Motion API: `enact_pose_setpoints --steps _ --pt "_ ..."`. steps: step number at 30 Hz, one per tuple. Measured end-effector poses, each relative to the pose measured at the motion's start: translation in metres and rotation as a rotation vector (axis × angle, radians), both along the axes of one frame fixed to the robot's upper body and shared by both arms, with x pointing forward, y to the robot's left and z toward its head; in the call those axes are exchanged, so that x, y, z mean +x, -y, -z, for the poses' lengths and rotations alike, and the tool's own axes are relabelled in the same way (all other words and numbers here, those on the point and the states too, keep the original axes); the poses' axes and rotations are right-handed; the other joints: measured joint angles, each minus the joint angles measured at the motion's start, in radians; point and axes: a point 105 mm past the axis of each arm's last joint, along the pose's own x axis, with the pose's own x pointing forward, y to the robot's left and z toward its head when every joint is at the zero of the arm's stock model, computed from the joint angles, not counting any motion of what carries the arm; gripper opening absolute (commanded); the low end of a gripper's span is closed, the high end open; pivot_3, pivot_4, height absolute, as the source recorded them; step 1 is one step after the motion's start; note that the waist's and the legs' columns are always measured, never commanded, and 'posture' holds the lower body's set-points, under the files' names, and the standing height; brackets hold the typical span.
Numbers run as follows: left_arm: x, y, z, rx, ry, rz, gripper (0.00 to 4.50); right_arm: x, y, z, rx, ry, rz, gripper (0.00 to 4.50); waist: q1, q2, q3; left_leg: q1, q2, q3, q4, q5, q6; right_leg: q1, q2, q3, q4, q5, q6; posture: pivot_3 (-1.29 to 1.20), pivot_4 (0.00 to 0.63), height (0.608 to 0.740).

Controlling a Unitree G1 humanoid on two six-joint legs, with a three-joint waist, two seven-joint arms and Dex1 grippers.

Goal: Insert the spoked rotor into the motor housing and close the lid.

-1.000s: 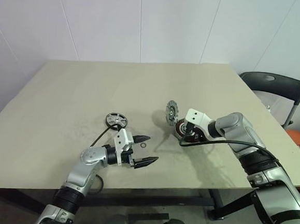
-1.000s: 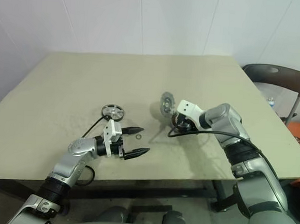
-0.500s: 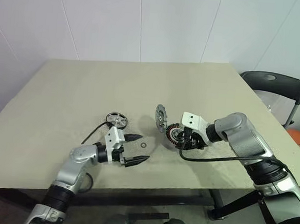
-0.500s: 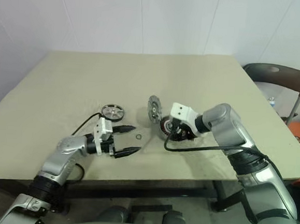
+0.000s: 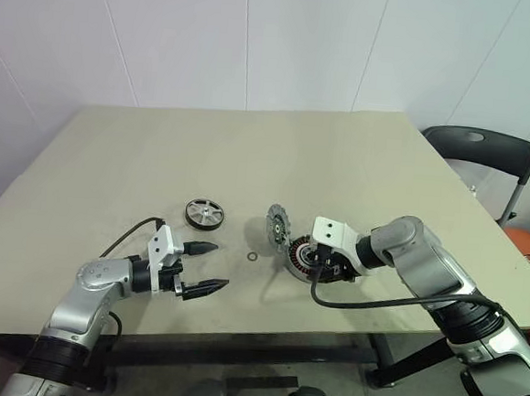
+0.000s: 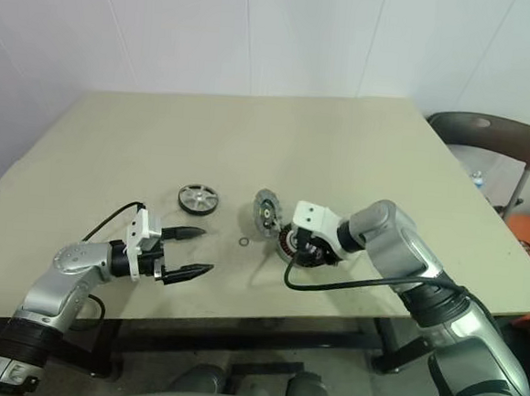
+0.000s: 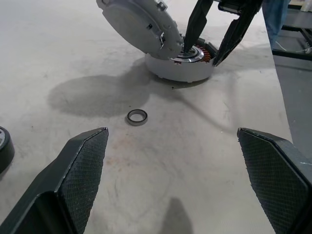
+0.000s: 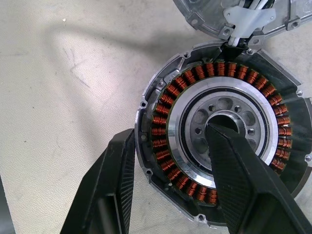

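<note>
Head views: no readable writing. Left gripper (image 5: 206,266) low over table (image 5: 111,168), level, fingers spread wide, empty. Spoked rotor (image 5: 205,213) flat on table, beyond it. Small ring (image 5: 253,256) just right of it.

Left wrist: motor housing (image 7: 181,68) on table, lid (image 7: 139,22) tilted up.

Right wrist: right gripper (image 8: 170,161) angled down, one finger outside housing wall, other in dark centre; grip unclear. Copper windings (image 8: 161,119) visible.

We saw a small dark ring (image 5: 253,256) lying on the beige table (image 5: 158,162), with a black chair (image 5: 482,149) beside it.
</note>
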Motion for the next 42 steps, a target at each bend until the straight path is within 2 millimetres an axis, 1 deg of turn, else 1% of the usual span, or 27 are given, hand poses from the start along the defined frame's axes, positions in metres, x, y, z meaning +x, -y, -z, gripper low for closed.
enact_pose_setpoints --steps 3,5,8,10,16,20,26,28,35,39,42 --pt "0.002 0.004 0.0 -0.011 0.003 0.004 4.5 -0.001 -0.002 0.003 -0.002 -0.003 -0.014 3.92 0.002 0.0 0.0 0.0 0.0 0.0 0.0 0.0 0.0 0.0 0.0 0.0 0.0 0.001 0.001 0.0 0.0 0.74" --pt "0.003 0.007 0.0 -0.02 0.004 0.006 4.5 -0.002 -0.002 0.004 0.001 -0.007 -0.016 4.49 0.002 0.0 0.0 -0.001 0.0 0.0 0.0 0.0 0.0 0.0 0.0 0.0 0.0 0.001 0.002 0.0 0.0 0.74" --pt "0.006 0.014 -0.001 -0.025 0.012 0.013 4.5 -0.001 -0.005 0.004 0.029 -0.017 -0.011 4.49 0.0 0.0 0.0 0.0 0.0 0.0 0.0 0.0 0.0 0.0 0.0 0.0 0.0 0.001 0.002 0.0 0.0 0.74" --pt "0.007 0.02 0.0 -0.028 0.015 0.023 4.5 0.0 -0.006 0.0 0.067 -0.024 0.004 4.49 0.0 0.0 0.0 0.0 0.0 0.0 0.0 0.0 0.0 0.0 0.0 0.0 0.0 0.001 0.002 0.0 0.0 0.74" --pt "0.008 0.03 0.002 -0.043 0.016 0.023 4.5 0.006 -0.01 -0.034 0.205 0.013 -0.003 4.49 0.002 0.0 0.0 -0.001 0.0 0.0 0.0 0.0 0.0 0.0 0.0 0.0 -0.001 0.002 0.002 0.0 0.0 0.74" --pt "0.013 0.033 0.008 -0.046 0.024 0.004 4.5 0.01 -0.005 -0.046 0.224 0.041 0.01 4.49 0.003 0.0 0.0 -0.001 0.0 0.0 0.0 0.0 0.0 0.0 0.0 0.0 -0.001 0.002 0.002 0.0 0.0 0.74" --pt "0.021 0.037 0.024 -0.036 0.043 -0.026 4.5 0.018 0.006 -0.061 0.24 0.102 0.057 4.49 0.003 0.0 0.0 -0.001 0.0 0.0 0.0 0.0 0.0 0.0 -0.001 0.0 -0.001 0.002 0.002 0.0 0.0 0.74" --pt "0.022 0.041 0.029 -0.04 0.044 -0.03 4.5 0.019 0.006 -0.063 0.254 0.108 0.067 4.49 0.004 0.0 0.0 -0.001 0.0 0.0 0.0 0.0 0.0 0.0 -0.001 0.0 -0.001 0.002 0.003 0.0 0.0 0.74" --pt "0.031 0.053 0.04 -0.019 0.057 -0.023 4.5 0.018 0.004 -0.065 0.264 0.119 0.075 4.49 0.005 0.0 0.0 -0.001 -0.001 0.0 0.001 0.0 0.0 0.0 -0.001 0.0 -0.001 0.002 0.003 0.0 0.0 0.74" --pt "0.037 0.061 0.039 -0.006 0.087 -0.008 4.5 0.018 0.002 -0.066 0.27 0.126 0.074 4.49 0.004 -0.001 0.0 -0.001 -0.001 0.0 0.001 0.0 0.0 0.0 -0.001 0.0 -0.001 0.002 0.003 0.0 0.0 0.74" --pt "0.04 0.062 0.04 0.011 0.11 -0.005 4.5 0.018 0.003 -0.066 0.273 0.128 0.078 4.49 0.003 0.0 0.0 -0.001 -0.001 0.0 0.001 0.0 0.0 0.0 -0.001 0.0 -0.001 0.002 0.003 0.0 0.0 0.74"
